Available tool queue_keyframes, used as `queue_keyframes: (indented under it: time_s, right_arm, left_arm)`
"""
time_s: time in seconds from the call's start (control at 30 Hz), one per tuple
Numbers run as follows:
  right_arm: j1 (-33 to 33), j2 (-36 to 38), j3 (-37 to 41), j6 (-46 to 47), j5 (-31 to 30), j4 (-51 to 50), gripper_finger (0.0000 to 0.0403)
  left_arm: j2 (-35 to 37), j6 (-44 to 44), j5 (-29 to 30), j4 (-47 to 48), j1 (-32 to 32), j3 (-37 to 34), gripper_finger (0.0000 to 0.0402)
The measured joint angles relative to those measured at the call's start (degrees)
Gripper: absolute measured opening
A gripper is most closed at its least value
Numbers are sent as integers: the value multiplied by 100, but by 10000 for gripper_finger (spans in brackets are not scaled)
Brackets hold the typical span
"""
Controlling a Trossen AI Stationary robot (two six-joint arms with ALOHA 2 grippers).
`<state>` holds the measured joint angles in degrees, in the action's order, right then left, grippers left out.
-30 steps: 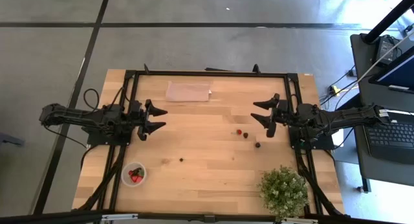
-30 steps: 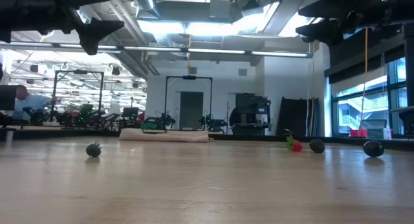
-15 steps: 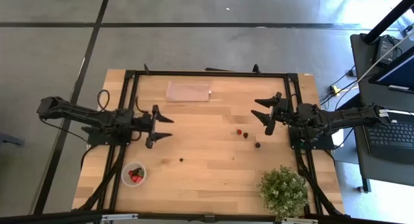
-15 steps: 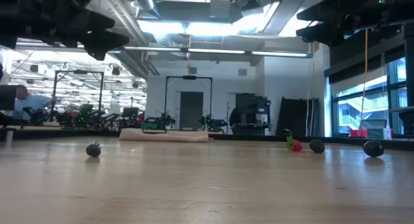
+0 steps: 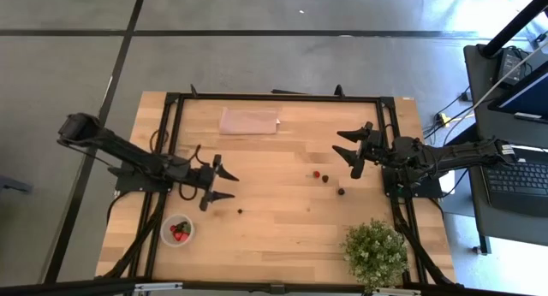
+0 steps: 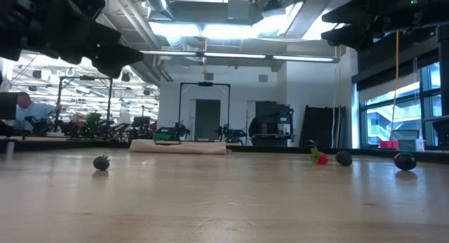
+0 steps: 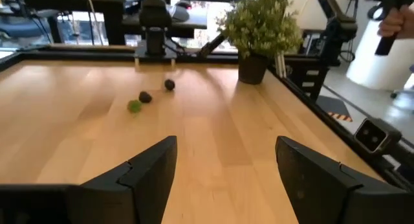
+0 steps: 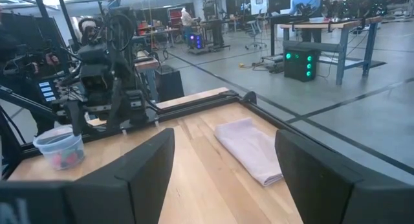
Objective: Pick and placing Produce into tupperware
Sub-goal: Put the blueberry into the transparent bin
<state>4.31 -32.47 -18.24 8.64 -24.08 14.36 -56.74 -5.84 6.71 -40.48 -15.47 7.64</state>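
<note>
Bare table (image 5: 274,223) centre; potted plant (image 5: 375,253) blocks one corner

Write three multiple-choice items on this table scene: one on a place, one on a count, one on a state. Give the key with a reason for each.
1. Where does the tupperware stand?
A. At the table's near left, beside the left arm's frame
B. On the folded cloth
C. Against the potted plant

2. How many loose fruits lie on the bare wood in the high view?
A. One
B. Four
C. Nine

3. How is the left gripper?
A. Shut on a strawberry
B. Open, holding nothing
C. Resting inside the tub

Key: 1 A, the tub sits at the near left corner, far from cloth and plant. 2 B, three lie near the right gripper and a lone dark berry at mid-table. 3 B, its fingers stand spread over the wood.
</note>
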Motion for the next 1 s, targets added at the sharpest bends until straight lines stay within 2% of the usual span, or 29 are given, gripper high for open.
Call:
queue_keyframes:
  time_s: [0.3, 0.63, 1.0]
  right_arm:
    - [0, -4, 0, 4, 2, -33, 269]
    - [-1, -4, 0, 7, 2, -60, 269]
    - [0, -4, 0, 31, 6, -248, 269]
  left_arm:
    - [-1303, -2, 307, -1028, -250, 14, 254]
    - [-2726, -21, 259, -938, -455, 906, 254]
    - [-3707, -325, 438, -2068, -609, 930, 254]
